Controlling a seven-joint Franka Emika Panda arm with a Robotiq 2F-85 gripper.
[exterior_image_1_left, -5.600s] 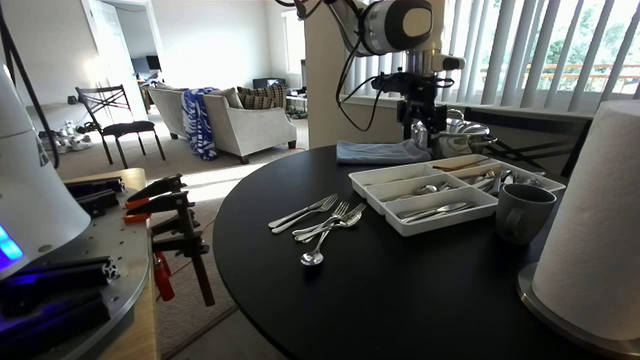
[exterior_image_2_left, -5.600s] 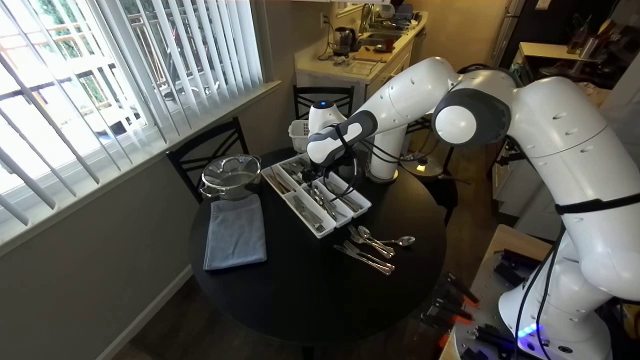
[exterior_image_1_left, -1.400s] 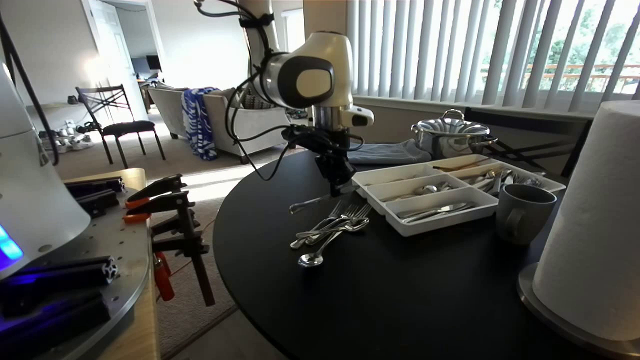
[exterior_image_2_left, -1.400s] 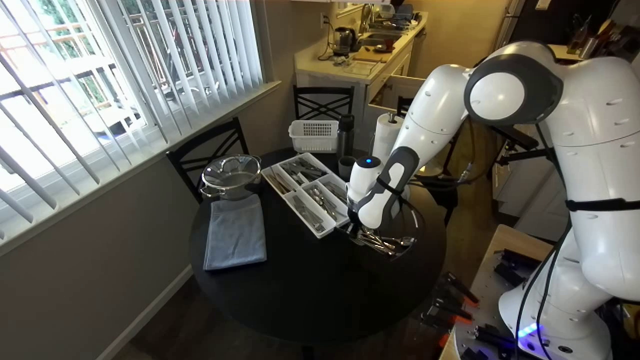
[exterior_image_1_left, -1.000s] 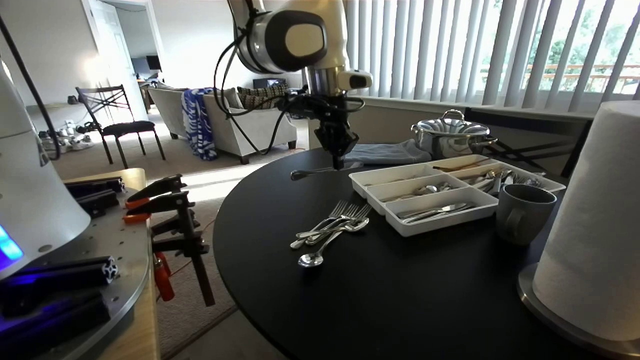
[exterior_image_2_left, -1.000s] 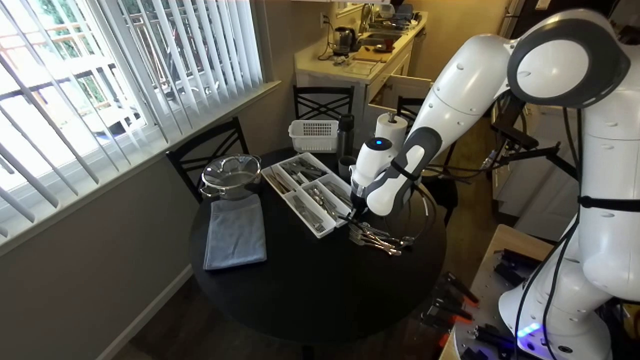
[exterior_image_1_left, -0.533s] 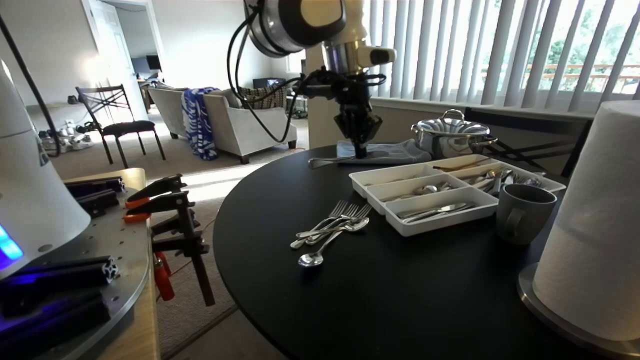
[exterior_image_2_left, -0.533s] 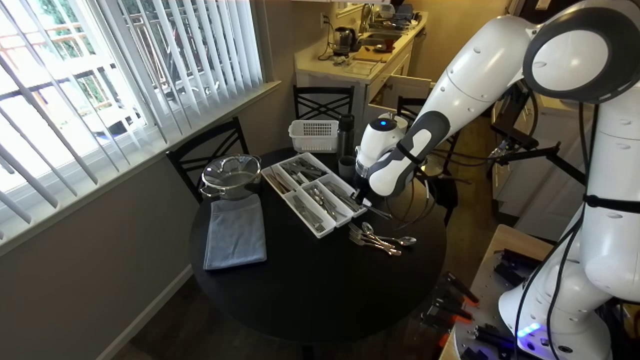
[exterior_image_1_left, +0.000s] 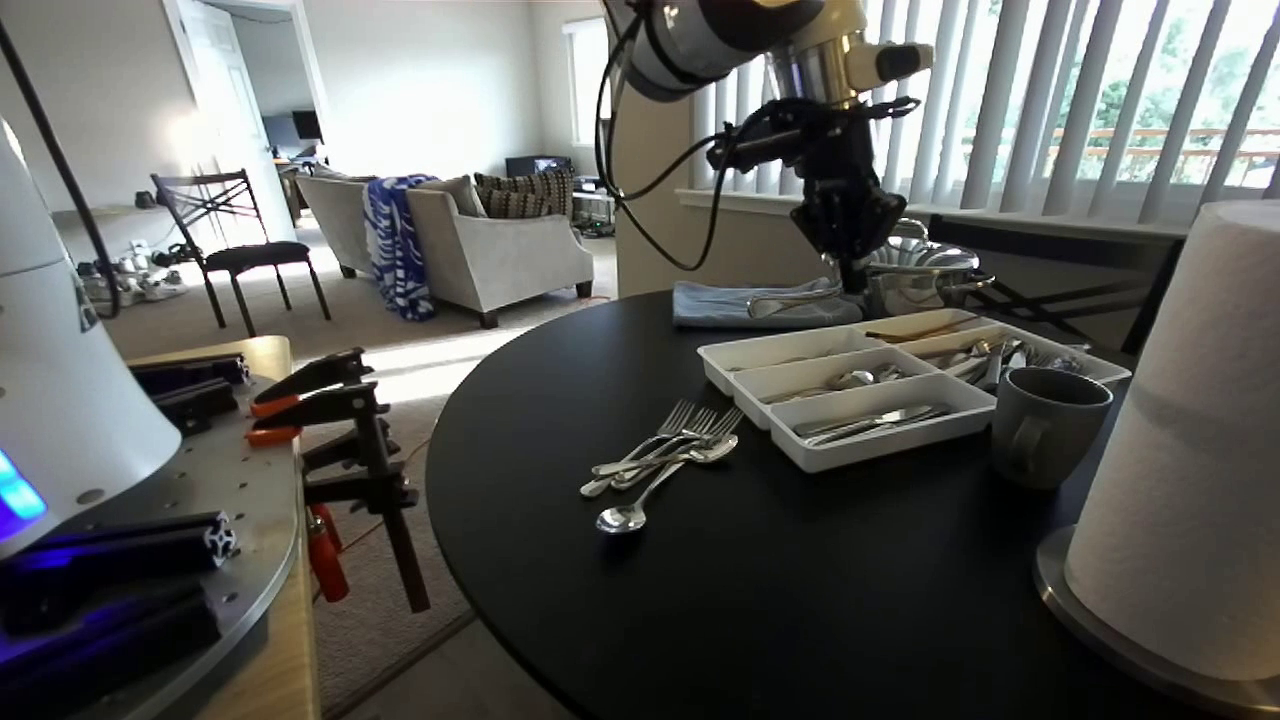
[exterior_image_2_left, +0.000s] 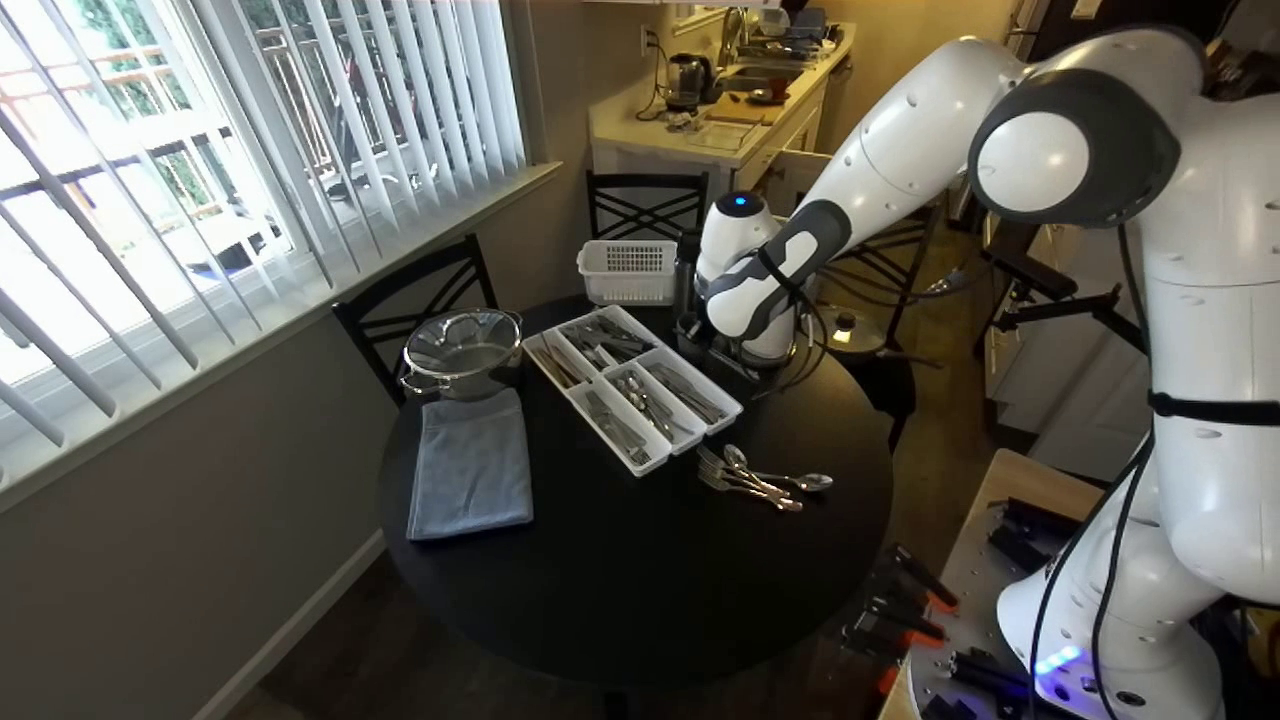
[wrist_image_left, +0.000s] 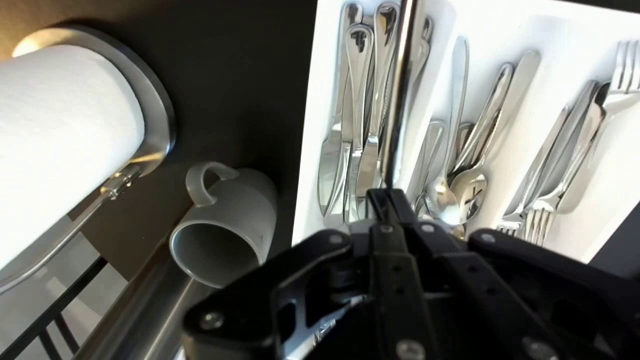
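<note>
Shifted knife (wrist_image_left: 401, 90), clearest in wrist view

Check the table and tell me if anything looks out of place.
Loose forks and spoons stand out: they lie crisscrossed on the table, outside the tray that holds other cutlery. One spoon lies the opposite way round from the rest. I see nothing spilled or broken.

Noted polished metal on held utensil (wrist_image_left: 400, 95) and loose cutlery (exterior_image_1_left: 655, 462), matt finish on gripper (wrist_image_left: 387, 195). Found smooth plastic in tray (exterior_image_1_left: 890, 436), matt ceramic look on mug (wrist_image_left: 247, 202). Saw dull paper on towel roll (wrist_image_left: 65, 145), satiny metal in its base (wrist_image_left: 162, 115), matt woven-looking cloth (exterior_image_2_left: 470, 465), glossy metal pot (exterior_image_2_left: 473, 386), smooth low-sheen tabletop (exterior_image_2_left: 600, 570).
</note>
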